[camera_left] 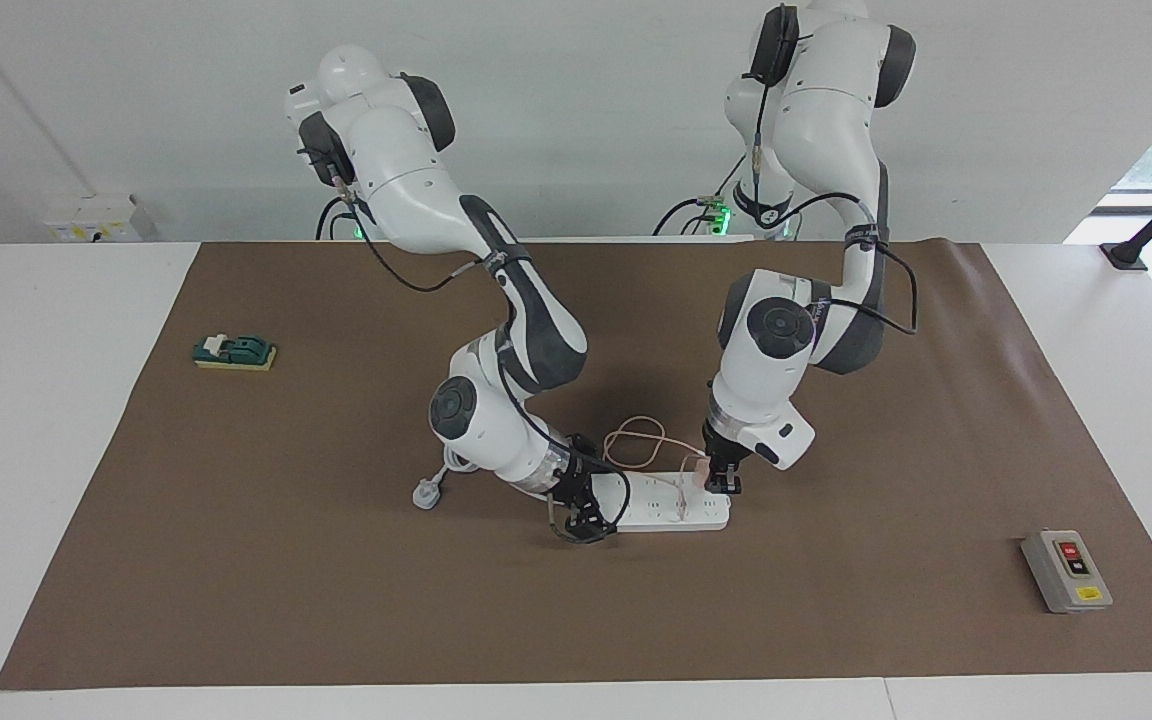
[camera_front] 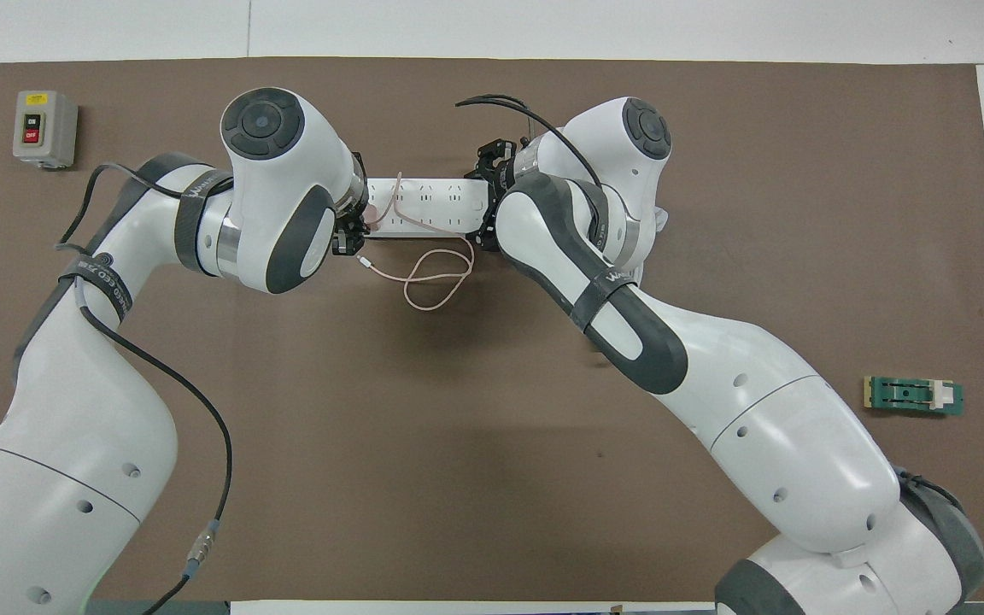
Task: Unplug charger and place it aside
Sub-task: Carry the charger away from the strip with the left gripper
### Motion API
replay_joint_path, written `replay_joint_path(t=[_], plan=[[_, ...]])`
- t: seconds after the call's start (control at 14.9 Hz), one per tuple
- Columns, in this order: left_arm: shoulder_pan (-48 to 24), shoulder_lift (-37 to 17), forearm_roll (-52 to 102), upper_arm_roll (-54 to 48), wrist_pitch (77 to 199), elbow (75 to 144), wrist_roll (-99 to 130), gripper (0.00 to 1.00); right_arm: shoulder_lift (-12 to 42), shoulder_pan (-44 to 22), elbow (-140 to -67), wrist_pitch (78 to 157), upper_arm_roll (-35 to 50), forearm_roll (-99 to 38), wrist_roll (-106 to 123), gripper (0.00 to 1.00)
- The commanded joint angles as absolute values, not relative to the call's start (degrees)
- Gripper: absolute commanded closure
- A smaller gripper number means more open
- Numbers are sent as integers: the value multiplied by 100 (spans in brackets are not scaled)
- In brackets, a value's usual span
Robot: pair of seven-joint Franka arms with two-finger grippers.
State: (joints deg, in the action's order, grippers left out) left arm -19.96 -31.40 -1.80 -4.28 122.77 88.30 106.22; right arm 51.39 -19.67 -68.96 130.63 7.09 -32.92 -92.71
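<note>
Robotics lab: two table-mounted arms (camera_left: 496, 330).

One power strip (camera_left: 671, 512), one charger (camera_left: 700, 472), one switch box (camera_left: 1066, 571), one green block (camera_left: 234, 351), two arms.
</note>
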Motion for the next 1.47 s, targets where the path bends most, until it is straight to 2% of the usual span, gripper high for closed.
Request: replay_joint_path(t=[0.0, 0.2, 0.27, 0.33, 0.4, 0.6, 0.8, 0.94, 1.21, 1.27, 1.34, 1.41], plan=[[-1741, -2401, -334, -325, 11419, 8947, 10030, 100, 5001, -1995, -7031, 13131, 721, -3331, -9158, 62], [-1451, -2040, -185, -352, 10926, 8947, 9530, 100, 5001, -1995, -7031, 13140, 721, -3340, -9158, 61], [-1346, -1952, -141, -343, 10768, 8947, 9275, 100, 4992, -1995, -7031, 13131, 729, -3331, -9167, 58], [-1206, -1855, -141, -343, 10593, 8956, 8907, 100, 4949, -2004, -7031, 13087, 721, -3331, -9176, 37], [-943, -1759, -132, -351, 10382, 8956, 8468, 100, 4861, -2030, -7057, 13061, 721, -3322, -9184, 2], [163, -1486, 517, -325, 10003, 8956, 6703, 100, 4545, -1925, -7207, 12807, 703, -3313, -9176, 0], [1026, -1389, 527, -325, 10010, 9184, 4857, 100, 4167, -1811, -7207, 12263, 589, -3296, -9184, 0], [1142, -1205, 527, -308, 10351, 9647, 3950, 100, 3947, -1810, -7207, 11894, 371, -3287, -9167, 0], [1037, -669, 519, -308, 11538, 11107, 3561, 100, 3412, -1802, -7207, 11304, 97, -2649, -8677, 0], [1028, -651, 519, -316, 11610, 11170, 3481, 95, 3254, -1758, -7251, 11129, 97, -2332, -8379, 0], [1020, -650, 519, -325, 11567, 11145, 3472, 1, 3052, -1706, -7347, 10979, 97, -2120, -7897, 0], [1020, -650, 519, -334, 11488, 11101, 3480, 0, 2815, -1679, -7496, 10856, 97, -2066, -7336, 0]])
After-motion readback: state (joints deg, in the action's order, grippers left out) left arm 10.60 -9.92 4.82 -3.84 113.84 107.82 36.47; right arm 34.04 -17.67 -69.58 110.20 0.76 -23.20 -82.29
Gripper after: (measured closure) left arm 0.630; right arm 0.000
